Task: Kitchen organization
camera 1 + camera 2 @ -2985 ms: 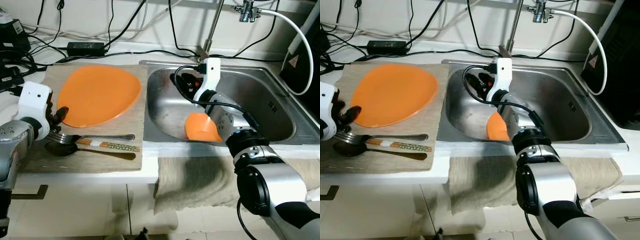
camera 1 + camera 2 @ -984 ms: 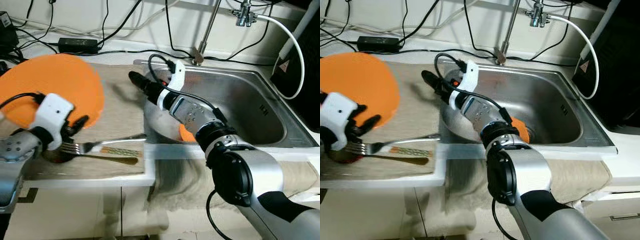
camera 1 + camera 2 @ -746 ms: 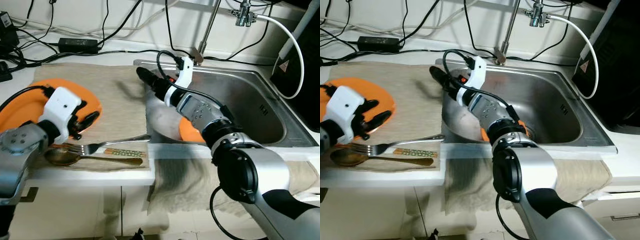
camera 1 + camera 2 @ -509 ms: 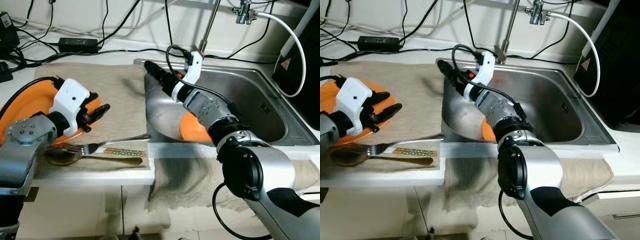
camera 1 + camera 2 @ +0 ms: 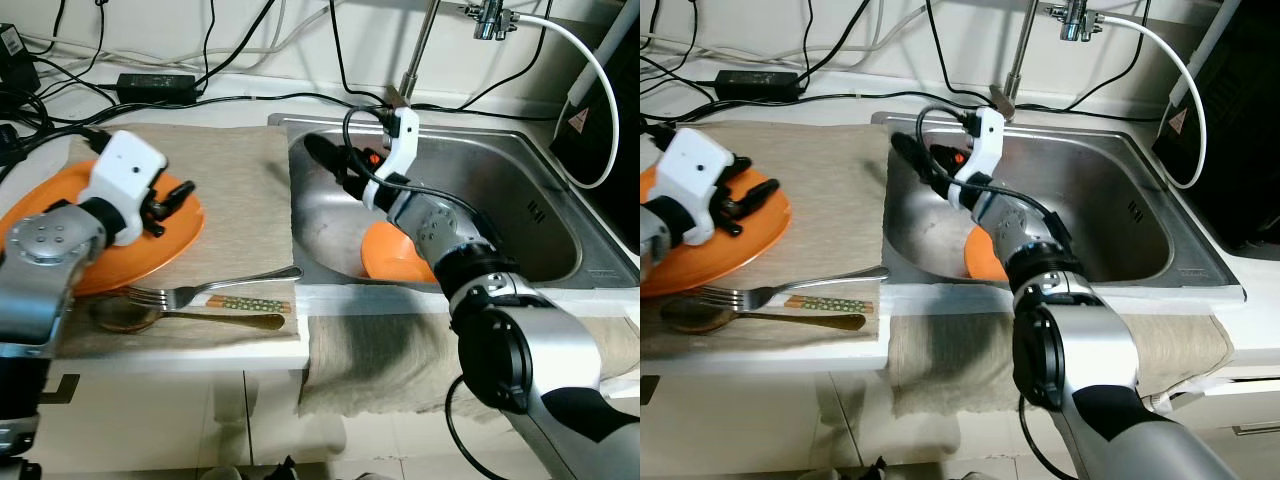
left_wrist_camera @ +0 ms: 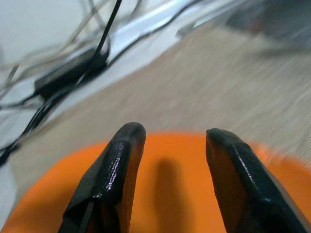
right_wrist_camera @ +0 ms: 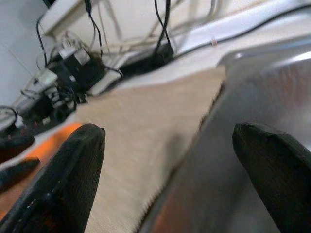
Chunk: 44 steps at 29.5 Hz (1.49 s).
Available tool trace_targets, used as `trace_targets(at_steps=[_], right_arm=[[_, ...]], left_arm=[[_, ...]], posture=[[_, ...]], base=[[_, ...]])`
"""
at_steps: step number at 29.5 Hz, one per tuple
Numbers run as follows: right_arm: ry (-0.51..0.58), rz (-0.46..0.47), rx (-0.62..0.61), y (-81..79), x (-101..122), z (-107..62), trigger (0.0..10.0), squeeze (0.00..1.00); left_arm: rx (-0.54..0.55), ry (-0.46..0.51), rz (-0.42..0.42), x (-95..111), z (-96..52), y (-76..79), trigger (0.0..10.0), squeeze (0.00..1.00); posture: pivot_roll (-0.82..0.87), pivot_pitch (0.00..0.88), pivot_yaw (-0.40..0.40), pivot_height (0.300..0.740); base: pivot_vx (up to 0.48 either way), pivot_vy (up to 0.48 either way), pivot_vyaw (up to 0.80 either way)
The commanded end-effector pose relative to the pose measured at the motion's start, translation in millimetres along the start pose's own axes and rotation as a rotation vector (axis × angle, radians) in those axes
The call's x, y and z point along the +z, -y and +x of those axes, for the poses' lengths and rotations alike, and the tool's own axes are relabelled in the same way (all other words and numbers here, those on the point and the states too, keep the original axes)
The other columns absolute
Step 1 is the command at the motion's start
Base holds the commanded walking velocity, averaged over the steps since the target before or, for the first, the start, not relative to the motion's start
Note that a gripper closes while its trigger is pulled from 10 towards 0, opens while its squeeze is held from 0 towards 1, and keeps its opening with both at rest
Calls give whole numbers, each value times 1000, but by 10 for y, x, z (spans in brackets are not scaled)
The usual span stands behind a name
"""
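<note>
The orange plate (image 5: 95,235) has come back down flat on the mat near the desk's left edge. The left end effector (image 5: 170,196) hovers over it, fingers spread. The right end effector (image 5: 330,160), spread wide, is nearer the orange bowl (image 5: 392,255) in the sink (image 5: 545,215).

Plate (image 5: 120,245) on mat (image 5: 235,190), left of sink (image 5: 540,215). Fork (image 5: 205,290) and spoon (image 5: 140,315) lie before plate. Bowl (image 5: 390,255) in sink; towel (image 5: 390,345) hangs below the counter edge.
</note>
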State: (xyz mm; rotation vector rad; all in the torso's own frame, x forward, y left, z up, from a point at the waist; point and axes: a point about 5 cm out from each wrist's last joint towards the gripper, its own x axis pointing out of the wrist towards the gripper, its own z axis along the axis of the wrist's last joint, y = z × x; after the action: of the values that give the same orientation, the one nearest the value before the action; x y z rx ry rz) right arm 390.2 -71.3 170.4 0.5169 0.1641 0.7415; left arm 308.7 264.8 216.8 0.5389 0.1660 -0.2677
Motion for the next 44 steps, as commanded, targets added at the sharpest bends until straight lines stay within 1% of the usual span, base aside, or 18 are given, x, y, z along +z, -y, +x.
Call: trace_targets(at_steps=[1,4,6,8,10,13,15,19,21,22,23,27,28,30,31,36,39,44], right_arm=[[21,-31,3,37,91,-51,10000,0],[21,-53,6,51,108,-83,10000,0],[16,-82,19,56,135,-116,10000,0],[8,-118,29,66,155,-157,10000,0],[5,-128,30,82,156,-186,10000,0],[-1,-130,31,94,139,-216,10000,0],[-13,-137,38,87,113,-228,10000,0],[-25,-144,52,63,91,-245,10000,0],[-25,-144,52,63,91,-245,10000,0],[-30,-146,64,41,79,-261,10000,0],[-30,-146,64,41,79,-261,10000,0],[-42,-153,78,18,47,-280,10000,0],[-42,-153,78,18,47,-280,10000,0],[-59,-175,91,-6,23,-299,10000,0],[-59,-175,91,-6,23,-299,10000,0],[-66,-182,94,-23,8,-327,10000,0],[-71,-189,97,-30,-6,-340,10000,0],[-73,-198,100,-45,-12,-351,10000,0]], left_arm=[[36,-39,-4,-66,-40,-74,10000,0],[71,-67,-9,-102,-99,-186,10000,0],[118,-92,-20,-153,-180,-338,10000,0],[153,-101,-38,-182,-310,-511,10000,0],[167,-85,-57,-180,-398,-607,10000,0],[112,-62,-71,-189,-515,-677,10000,0],[47,-86,-59,-246,-603,-687,10000,0],[0,-118,-63,-316,-676,-689,10000,0],[0,-118,-63,-316,-676,-689,10000,0],[-60,-104,-81,-321,-688,-634,10000,0],[-60,-104,-81,-321,-688,-634,10000,0],[-129,-95,-80,-325,-640,-507,10000,0],[-129,-95,-80,-325,-640,-507,10000,0],[-157,-134,-68,-379,-568,-434,10000,0],[-157,-134,-68,-379,-568,-434,10000,0],[-183,-203,-46,-480,-432,-337,10000,0],[-202,-218,-36,-504,-381,-292,10000,0],[-224,-208,-45,-508,-282,-224,10000,0]], posture=[[-6,0,-109,740],[-11,0,-103,740],[-14,0,-100,740],[-19,0,-95,740],[-19,0,-96,740],[-13,0,-102,740],[-9,0,-104,740],[-3,0,-109,740],[-3,0,-109,740],[0,0,-113,740],[0,0,-113,740],[-1,0,-111,740],[-1,0,-111,740],[-5,0,-107,740],[-5,0,-107,740],[-8,0,-104,740],[-10,0,-102,740],[-10,0,-102,740]], base=[[0,0,0],[0,0,0],[0,0,0],[0,0,0],[0,0,0],[0,0,0],[0,0,0],[0,0,0],[0,0,0],[0,0,0],[0,0,0],[0,0,0],[0,0,0],[0,0,0],[0,0,0],[0,0,0],[0,0,0],[0,0,0]])
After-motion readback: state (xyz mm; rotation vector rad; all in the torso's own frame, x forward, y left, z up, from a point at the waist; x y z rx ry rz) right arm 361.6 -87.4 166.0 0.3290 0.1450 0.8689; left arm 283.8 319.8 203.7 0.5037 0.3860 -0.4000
